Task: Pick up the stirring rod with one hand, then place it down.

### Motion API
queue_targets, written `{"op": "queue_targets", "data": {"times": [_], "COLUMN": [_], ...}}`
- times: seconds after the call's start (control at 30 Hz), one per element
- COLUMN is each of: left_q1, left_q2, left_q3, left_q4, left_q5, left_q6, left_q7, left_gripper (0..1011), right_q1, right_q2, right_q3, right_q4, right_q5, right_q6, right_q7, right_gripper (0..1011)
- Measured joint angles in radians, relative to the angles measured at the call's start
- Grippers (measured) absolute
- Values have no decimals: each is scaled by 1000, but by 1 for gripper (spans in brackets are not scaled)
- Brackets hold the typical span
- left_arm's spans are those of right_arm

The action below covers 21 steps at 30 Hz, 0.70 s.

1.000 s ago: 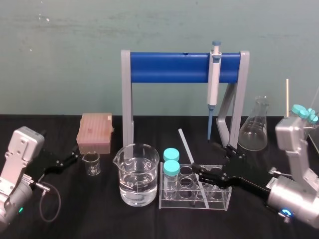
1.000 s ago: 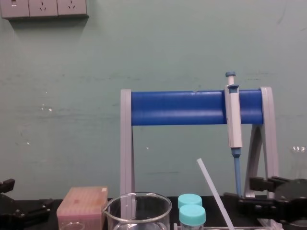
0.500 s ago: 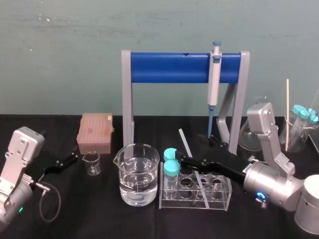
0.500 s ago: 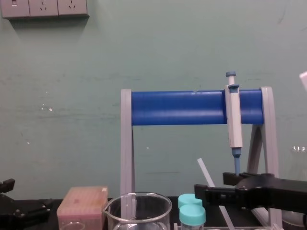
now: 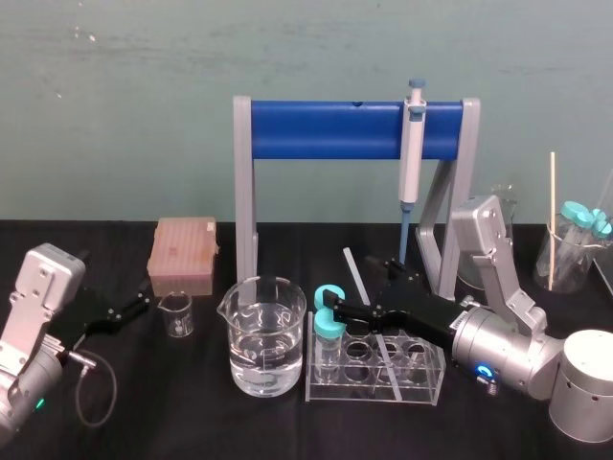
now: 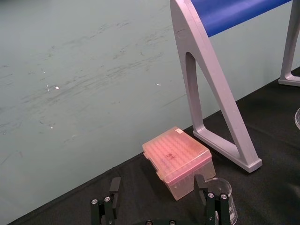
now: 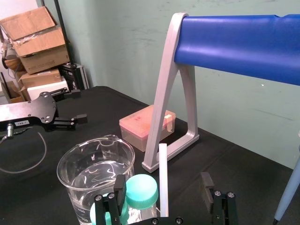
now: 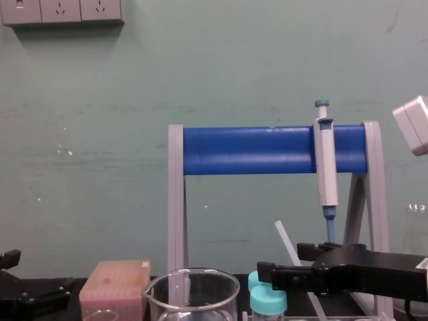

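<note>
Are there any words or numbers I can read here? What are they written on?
No writing here can be read.
White label on the left gripper: too small to read.
Pale sticker on the pink tip box: too blurred to read, if it says anything.

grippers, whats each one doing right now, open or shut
Left gripper: open, empty, parked by the pink tip box.
Right gripper: open, straddling the stirring rod, not closed on it.
</note>
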State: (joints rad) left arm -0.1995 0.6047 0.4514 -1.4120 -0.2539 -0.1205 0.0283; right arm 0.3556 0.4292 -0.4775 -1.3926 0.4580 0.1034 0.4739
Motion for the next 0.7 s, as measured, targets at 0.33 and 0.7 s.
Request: {"op": "queue_targets", "data": {"times": [0.33, 0.7], "left_q1": [0, 0], "left_q2": [0, 0], "left_q3": [0, 0], "left_q4": [0, 0], "left_q5": [0, 0], "left_q6": [0, 0], "left_q7": [0, 0], "left_gripper": [1000, 1000], "right_q1": [0, -1], "right_q2": [0, 0], "right_q3": [2, 3], "right_q4": [0, 0], "right_q5": [4, 7], "right_q6": [1, 2], "right_q7": [0, 1], "right_gripper": [947, 656]}}
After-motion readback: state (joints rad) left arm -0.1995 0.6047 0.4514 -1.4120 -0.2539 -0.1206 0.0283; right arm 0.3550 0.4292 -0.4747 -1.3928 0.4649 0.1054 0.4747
